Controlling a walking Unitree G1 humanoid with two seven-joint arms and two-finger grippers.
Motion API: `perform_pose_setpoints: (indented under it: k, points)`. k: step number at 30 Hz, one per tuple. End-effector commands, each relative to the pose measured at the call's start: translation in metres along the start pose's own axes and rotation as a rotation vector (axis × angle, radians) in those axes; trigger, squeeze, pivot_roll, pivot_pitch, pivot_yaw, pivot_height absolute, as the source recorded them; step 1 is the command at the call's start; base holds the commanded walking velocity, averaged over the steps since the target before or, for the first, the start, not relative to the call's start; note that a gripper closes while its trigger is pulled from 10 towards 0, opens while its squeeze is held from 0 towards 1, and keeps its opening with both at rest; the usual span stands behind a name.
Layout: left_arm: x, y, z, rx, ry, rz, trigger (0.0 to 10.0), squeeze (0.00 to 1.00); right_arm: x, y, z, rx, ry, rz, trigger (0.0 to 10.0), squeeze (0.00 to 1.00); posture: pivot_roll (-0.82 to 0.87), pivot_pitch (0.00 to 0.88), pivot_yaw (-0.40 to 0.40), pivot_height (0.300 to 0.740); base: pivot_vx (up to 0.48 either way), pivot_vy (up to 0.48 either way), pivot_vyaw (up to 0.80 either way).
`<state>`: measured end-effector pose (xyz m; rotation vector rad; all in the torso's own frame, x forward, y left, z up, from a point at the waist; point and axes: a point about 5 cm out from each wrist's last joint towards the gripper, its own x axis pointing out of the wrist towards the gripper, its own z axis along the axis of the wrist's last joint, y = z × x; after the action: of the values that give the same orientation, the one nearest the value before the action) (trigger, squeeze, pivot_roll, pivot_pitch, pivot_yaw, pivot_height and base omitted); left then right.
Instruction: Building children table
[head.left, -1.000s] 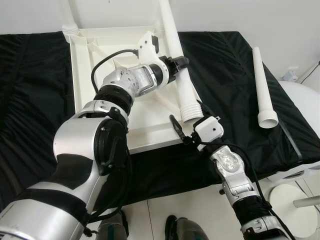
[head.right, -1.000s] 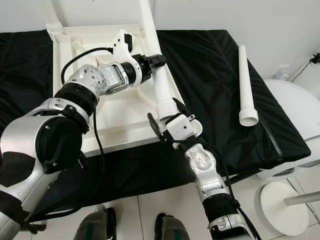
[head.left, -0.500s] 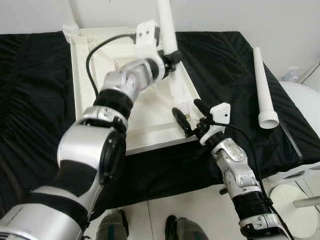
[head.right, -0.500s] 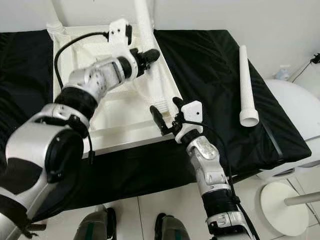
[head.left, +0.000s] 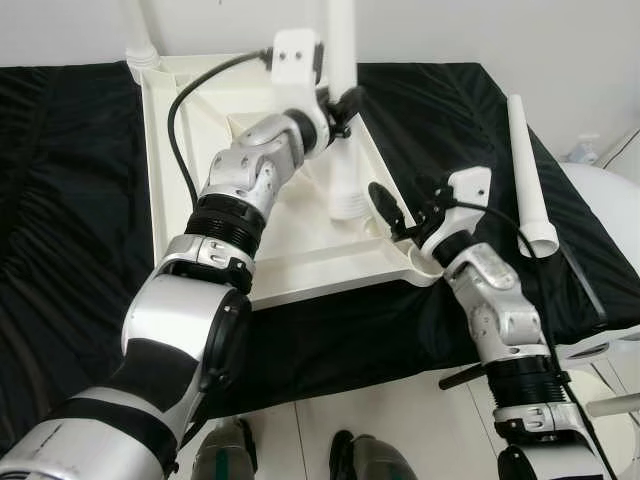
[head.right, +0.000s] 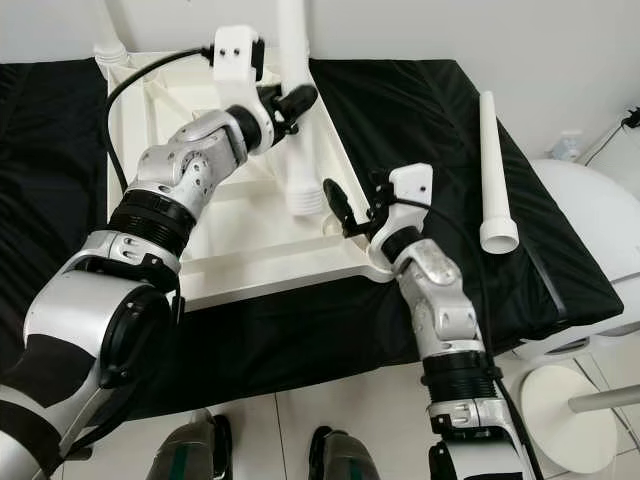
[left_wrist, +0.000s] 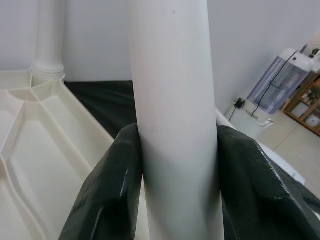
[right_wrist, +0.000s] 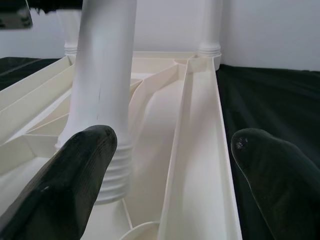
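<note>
A black cloth (head.left: 60, 200) covers the work surface, and the upturned white tabletop (head.left: 300, 260) lies on it. The left gripper (head.left: 338, 108) clamps a white table leg (head.left: 343, 160) upright above the tabletop's inside, ribbed end down. At the tabletop's near right corner the right gripper (head.left: 405, 205) hovers, fingers spread wide. A second leg (head.left: 528, 180) lies on the cloth, well right of the tabletop.

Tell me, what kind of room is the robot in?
Probably a room in a home: white wall, tiled floor, and a black-covered bed or table holding an upturned white tabletop. A shelf stands beyond.
</note>
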<state>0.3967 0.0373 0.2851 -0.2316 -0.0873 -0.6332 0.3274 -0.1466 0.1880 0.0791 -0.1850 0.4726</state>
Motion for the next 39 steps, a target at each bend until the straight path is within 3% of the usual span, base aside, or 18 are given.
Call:
perform_pose_setpoints:
  k: [1, 4, 13, 26, 33, 35, 39]
  points:
    - [-0.001, -0.022, 0.015, 0.037, -0.049, -0.221, 10.0, 0.0, 0.004, -0.001, 0.009, 0.006, -0.012, 0.028, 10.0, 0.0, 0.01, 0.068, -0.081, 0.74, 0.0, 0.0, 0.0]
    - [-0.003, -0.028, 0.022, 0.061, -0.078, -0.231, 10.0, 0.0, 0.008, -0.002, 0.015, -0.003, -0.022, 0.04, 10.0, 0.0, 0.01, 0.066, -0.082, 0.74, 0.0, 0.0, 0.0]
    - [-0.011, -0.044, 0.014, 0.142, -0.094, -0.246, 10.0, 0.0, 0.018, -0.004, 0.03, -0.014, -0.014, 0.071, 10.0, 0.0, 0.02, 0.069, -0.09, 0.74, 0.0, 0.0, 0.0]
    - [-0.015, -0.055, 0.008, 0.179, -0.092, -0.244, 10.0, 0.0, 0.022, 0.002, 0.037, 0.033, 0.009, 0.15, 10.0, 0.0, 0.02, 0.079, -0.095, 0.74, 0.0, 0.0, 0.0]
    - [-0.013, -0.052, 0.006, 0.202, -0.082, -0.23, 10.0, 0.0, 0.02, 0.01, 0.039, 0.097, 0.016, 0.218, 10.0, 0.0, 0.02, 0.082, -0.094, 0.74, 0.0, 0.0, 0.0]
    - [-0.012, -0.043, 0.004, 0.224, -0.064, -0.207, 10.0, 0.0, 0.015, 0.008, 0.039, 0.111, 0.023, 0.241, 10.0, 0.0, 0.02, 0.089, -0.088, 0.74, 0.0, 0.0, 0.0]
    - [-0.013, -0.04, 0.006, 0.234, -0.063, -0.203, 10.0, 0.0, 0.01, 0.007, 0.04, 0.136, 0.026, 0.272, 10.0, 0.0, 0.02, 0.093, -0.087, 0.74, 0.0, 0.0, 0.0]
